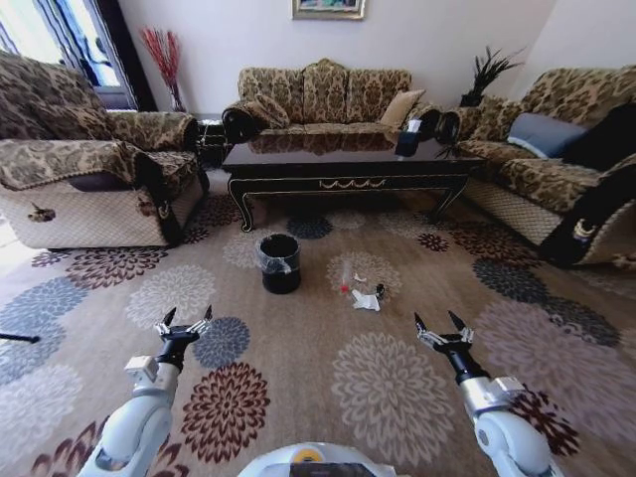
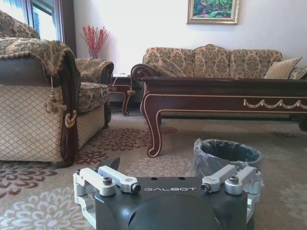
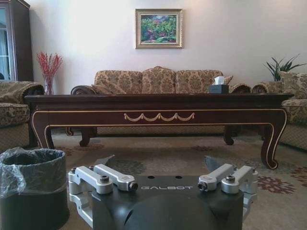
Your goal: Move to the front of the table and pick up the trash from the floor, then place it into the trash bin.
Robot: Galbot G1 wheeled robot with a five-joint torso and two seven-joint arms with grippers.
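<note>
The dark glossy table (image 1: 348, 164) stands ahead on the flowered carpet floor (image 1: 397, 378); it also shows as table (image 2: 225, 93) and table (image 3: 158, 108). The black trash bin (image 1: 279, 262) with a grey liner sits in front of it, seen too as trash bin (image 2: 226, 155) and trash bin (image 3: 31, 187). The trash (image 1: 364, 291), white paper scraps and a small red-capped bottle, lies just right of the bin. My left gripper (image 1: 183, 323) and right gripper (image 1: 443, 326) hang open and empty above the carpet, well short of the trash.
Patterned sofas flank the table: one at the left (image 1: 89, 174), one behind (image 1: 323, 99), one at the right (image 1: 556, 159). A tissue box (image 1: 408, 139) stands on the table. Open carpet lies between me and the bin.
</note>
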